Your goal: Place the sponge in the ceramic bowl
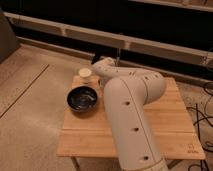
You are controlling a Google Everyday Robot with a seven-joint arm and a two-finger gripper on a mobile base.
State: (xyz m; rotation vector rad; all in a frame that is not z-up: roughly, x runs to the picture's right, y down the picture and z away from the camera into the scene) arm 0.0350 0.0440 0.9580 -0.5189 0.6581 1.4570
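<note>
Camera view is showing the white arm [127, 107] rising from the bottom edge, crossing the bench [175, 122], bending at a broad elbow and reaching back toward the far left corner. The hand [100, 56] is hanging low over the bench top, mostly hidden behind the arm. It is almost shut, but whether it is gripping anything cannot be told. Where the sponge is lying cannot be told either.

The ceramic bowl [82, 98], dark and glossy, is sitting on the left part of the bench, just beside the arm's forearm and nearer the camera than the hand. A pale paper cup [85, 74] is standing upright behind the bowl, near the back left corner, close to the wrist.

The bench is showing a light wooden slatted top. It is standing on a speckled grey floor [30, 95]. Pale horizontal rails [150, 42] are running across the wall, and dark cables [202, 120] are trailing over the floor at the right.
</note>
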